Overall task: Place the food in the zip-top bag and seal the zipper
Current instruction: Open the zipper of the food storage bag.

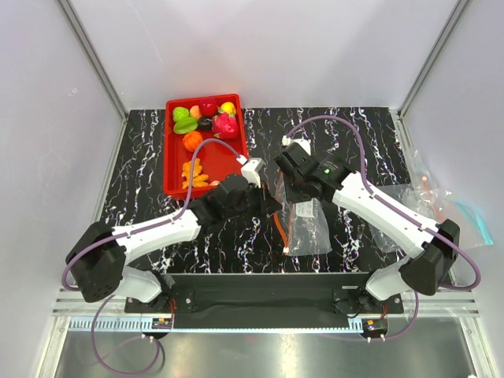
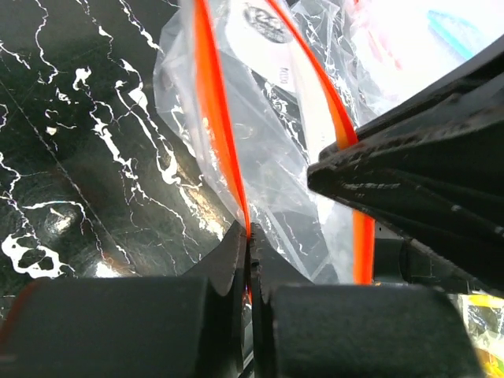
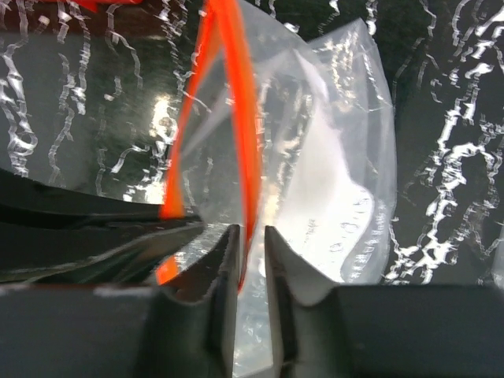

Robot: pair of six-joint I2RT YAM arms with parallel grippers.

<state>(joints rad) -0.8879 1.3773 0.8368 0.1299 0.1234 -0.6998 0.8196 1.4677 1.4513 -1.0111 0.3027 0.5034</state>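
Pinching zipper (image 2: 214,118), seemingly: left gripper (image 2: 250,234).

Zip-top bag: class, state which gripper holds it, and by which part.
The left gripper is shut on one lip of the zipper of the zip-top bag. The right gripper has jaws slightly apart around the other lip, not clamping it.

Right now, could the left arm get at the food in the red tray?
Probably not yet: the left gripper is shut on the zipper and must let go first. Otherwise the food lies close, unobstructed.
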